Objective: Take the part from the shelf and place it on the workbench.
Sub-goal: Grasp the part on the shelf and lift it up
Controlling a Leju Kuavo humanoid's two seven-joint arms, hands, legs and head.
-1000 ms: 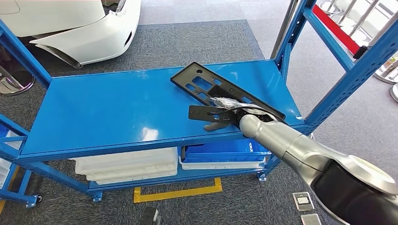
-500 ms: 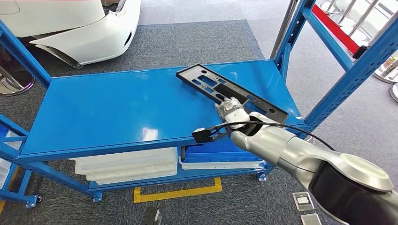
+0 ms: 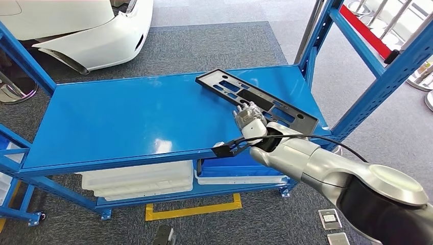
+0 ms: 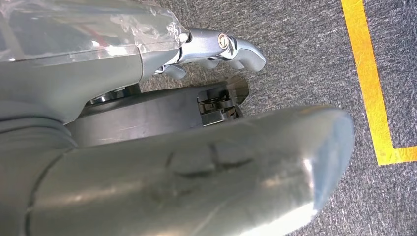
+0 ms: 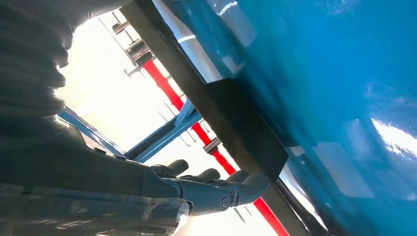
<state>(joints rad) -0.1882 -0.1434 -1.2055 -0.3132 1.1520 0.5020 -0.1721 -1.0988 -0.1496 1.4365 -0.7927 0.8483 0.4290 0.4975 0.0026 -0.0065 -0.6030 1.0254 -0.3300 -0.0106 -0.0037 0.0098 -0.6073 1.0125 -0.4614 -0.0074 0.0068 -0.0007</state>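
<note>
Head view is showing the right hand (image 3: 250, 118) reaching against the near edge of the black part (image 3: 257, 100), lying flat on the blue shelf (image 3: 127, 122) at far right; whether its fingers are gripping yet, I cannot tell.

Shelf (image 3: 127, 117) was blue painted metal, smooth and shiny, with bright light spots on top. Part (image 3: 258, 99) was black plastic, flat and dull, no shine. Right hand (image 3: 250, 118) was silver metal, shiny; arm behind it smooth brushed metal. Left hand (image 4: 216, 46) had shiny metal fingers, grey plastic cover, crinkly see-through wrap at wrist. Floor (image 3: 214, 46) was grey carpet, rough and fuzzy. Yellow tape (image 3: 194, 210) on floor looked smooth. White bins (image 3: 140, 178) under shelf were smooth plastic. Car bumper (image 3: 92, 35) was white, glossy.
</note>
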